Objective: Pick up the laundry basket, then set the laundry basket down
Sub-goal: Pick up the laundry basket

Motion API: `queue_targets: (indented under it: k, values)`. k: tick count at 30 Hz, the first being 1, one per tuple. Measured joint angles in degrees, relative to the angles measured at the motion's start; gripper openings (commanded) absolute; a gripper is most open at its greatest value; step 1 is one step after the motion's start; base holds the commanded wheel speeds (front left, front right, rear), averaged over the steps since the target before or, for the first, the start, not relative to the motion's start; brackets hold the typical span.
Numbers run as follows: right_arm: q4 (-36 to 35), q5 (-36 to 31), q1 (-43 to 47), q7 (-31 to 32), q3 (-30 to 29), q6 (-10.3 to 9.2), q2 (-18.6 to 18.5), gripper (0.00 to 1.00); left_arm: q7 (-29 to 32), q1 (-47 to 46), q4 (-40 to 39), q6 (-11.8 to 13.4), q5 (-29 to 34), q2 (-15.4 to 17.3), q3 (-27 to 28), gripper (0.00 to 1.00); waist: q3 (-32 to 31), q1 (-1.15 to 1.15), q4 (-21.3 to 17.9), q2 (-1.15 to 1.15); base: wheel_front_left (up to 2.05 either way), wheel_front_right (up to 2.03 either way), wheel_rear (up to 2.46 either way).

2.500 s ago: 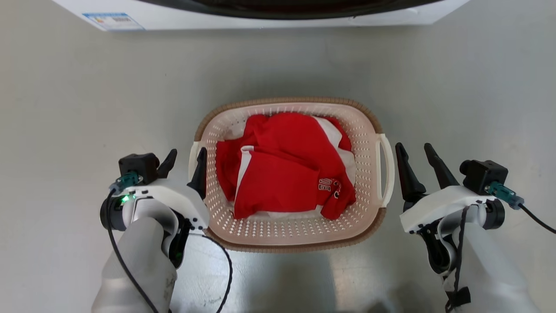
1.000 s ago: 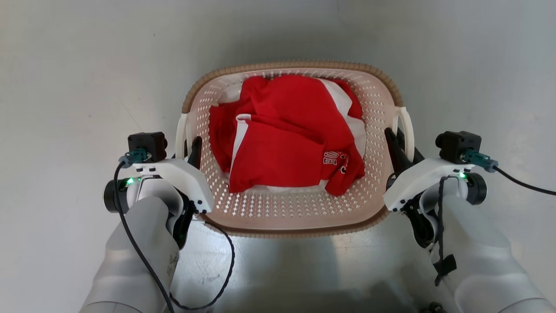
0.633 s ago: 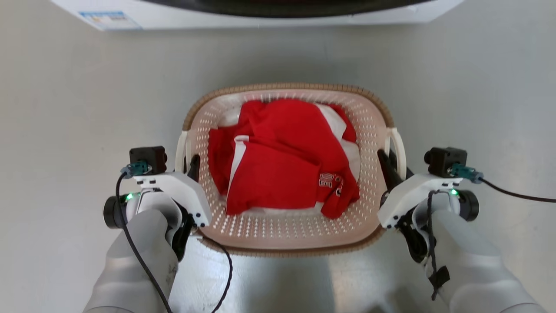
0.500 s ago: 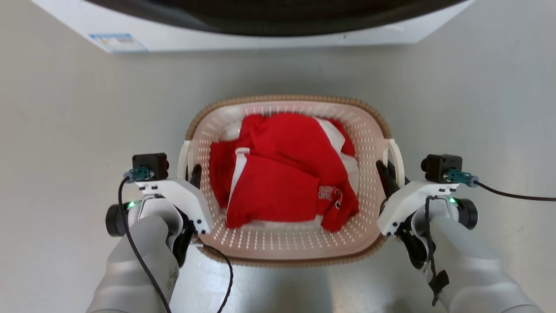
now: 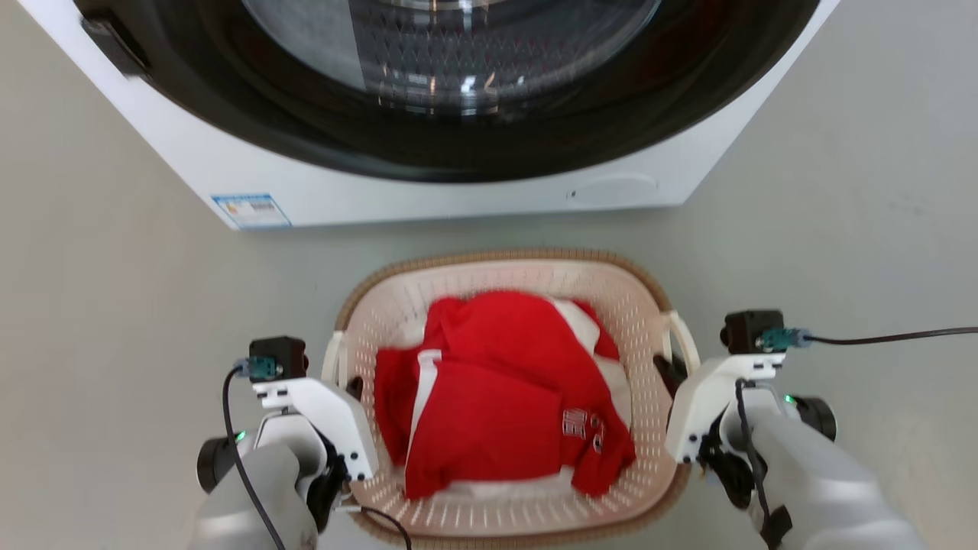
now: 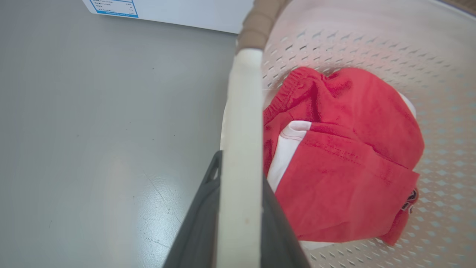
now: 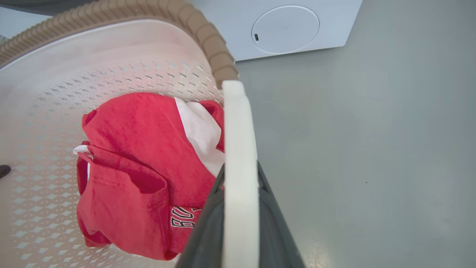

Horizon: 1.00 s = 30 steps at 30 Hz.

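The laundry basket (image 5: 489, 284), cream, perforated and brown-rimmed, sits low in the head view with a red and white garment (image 5: 504, 382) inside it. My left gripper (image 5: 345, 380) is shut on the basket's left loop handle (image 5: 333, 357). In the left wrist view the white handle (image 6: 241, 130) runs between the dark fingers (image 6: 199, 227) of the left gripper (image 6: 241, 171). My right gripper (image 5: 672, 368) is shut on the right handle (image 5: 684, 342). That handle (image 7: 240, 141) is pinched by the right gripper (image 7: 240, 171) in the right wrist view. The basket looks lifted a little off the floor.
A white front-loading washing machine (image 5: 428, 191) with a dark round door (image 5: 458, 76) stands just beyond the basket's far rim. Grey floor (image 5: 114, 305) spreads to both sides. A black cable (image 5: 879, 336) trails from my right wrist.
The right gripper, open beside the basket 2.5 s ago, moved in and shut on the right handle. The camera has tilted up, bringing the washing machine into view, close behind the basket.
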Motion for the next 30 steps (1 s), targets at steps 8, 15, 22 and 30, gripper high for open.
queue_targets:
  k: [8, 15, 22, 30]
  values:
    - [1.0, 3.1, 1.9, 5.7, 5.1, 0.0, -0.2, 0.0, 3.0, 3.2, 0.3, 0.0, -3.2, 0.2, -2.6, 0.0, -8.3, 0.0, -0.3, 0.0, 0.0, 0.0, 0.0]
    - [1.3, 5.0, 2.4, 9.8, 8.3, 0.0, -0.4, 0.0, 7.3, 5.5, 0.4, 0.0, -5.3, 0.4, -4.7, 0.0, -12.9, 0.0, -0.5, 0.0, 0.0, 0.0, 0.0]
    - [1.4, 7.0, 3.9, 13.2, 11.3, -0.01, -0.8, 0.0, 11.7, 7.0, 0.6, 0.0, -7.5, 0.5, -6.4, 0.0, -17.1, 0.0, -0.2, 0.0, 0.0, 0.0, 0.0]
    - [1.4, 9.4, 3.8, 17.8, 14.0, -0.02, -0.8, 0.0, 14.7, 8.3, 0.9, 0.0, -8.8, 0.8, -7.8, 0.0, -19.5, 0.0, -0.8, 0.0, 0.0, 0.0, 0.0]
